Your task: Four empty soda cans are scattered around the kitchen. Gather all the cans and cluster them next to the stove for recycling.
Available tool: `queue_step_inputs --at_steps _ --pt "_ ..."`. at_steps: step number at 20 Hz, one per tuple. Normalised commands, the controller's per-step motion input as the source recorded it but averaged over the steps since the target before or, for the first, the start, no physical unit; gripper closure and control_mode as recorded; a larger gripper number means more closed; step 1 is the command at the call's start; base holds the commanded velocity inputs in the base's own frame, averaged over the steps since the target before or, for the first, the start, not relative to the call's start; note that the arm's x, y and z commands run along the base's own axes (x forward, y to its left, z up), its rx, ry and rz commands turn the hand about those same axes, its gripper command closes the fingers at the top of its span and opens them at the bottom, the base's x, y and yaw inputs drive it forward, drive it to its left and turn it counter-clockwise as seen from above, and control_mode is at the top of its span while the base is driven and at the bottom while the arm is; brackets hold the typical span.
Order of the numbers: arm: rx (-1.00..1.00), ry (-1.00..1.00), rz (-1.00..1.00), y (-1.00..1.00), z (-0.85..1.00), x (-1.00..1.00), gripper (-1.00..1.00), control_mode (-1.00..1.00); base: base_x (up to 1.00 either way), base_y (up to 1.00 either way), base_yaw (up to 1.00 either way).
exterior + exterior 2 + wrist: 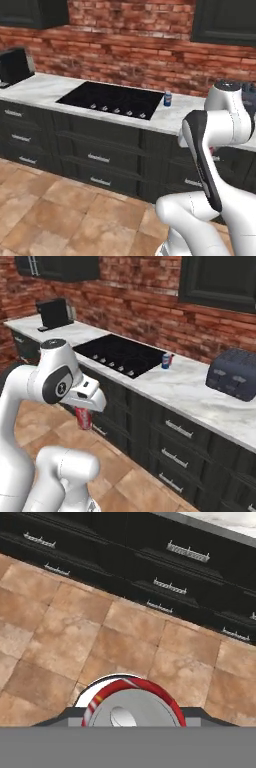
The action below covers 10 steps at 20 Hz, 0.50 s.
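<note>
The claw is gripping a red soda can, its jaws closed narrowly on the can's sides, and it is hanging in the air over the terracotta tile floor, in front of the black drawer fronts and below the level of the tabletop. In the hand view the red can's silver top is sitting right at the claw, between the finger tips, with the red and white rim curving around it; the floor tiles are lying beyond it and the rows of drawer handles are running further out.

Up and away from the claw, on the white marble tabletop, a blue soda can is standing upright just beside the far corner of the stove. In the left base view the same blue can is standing next to the black glass cooktop, near its row of small silver knobs. Whether the blue can is touching the cooktop's edge cannot be told.

Further along the tabletop from the claw, past the blue can, a dark toaster is sitting near the brick wall. On the other side of the stove, a black appliance is standing at the back of the tabletop.
</note>
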Motion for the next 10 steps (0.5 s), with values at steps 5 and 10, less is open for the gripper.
queue_step_inputs --at_steps 5,10 --pt "0.0 0.0 0.0 0.0 0.0 0.0 1.0 1.0 0.68 0.26 -0.65" --pt "0.0 0.0 0.0 0.0 0.0 0.0 1.0 1.0 0.67 0.23 -0.57"
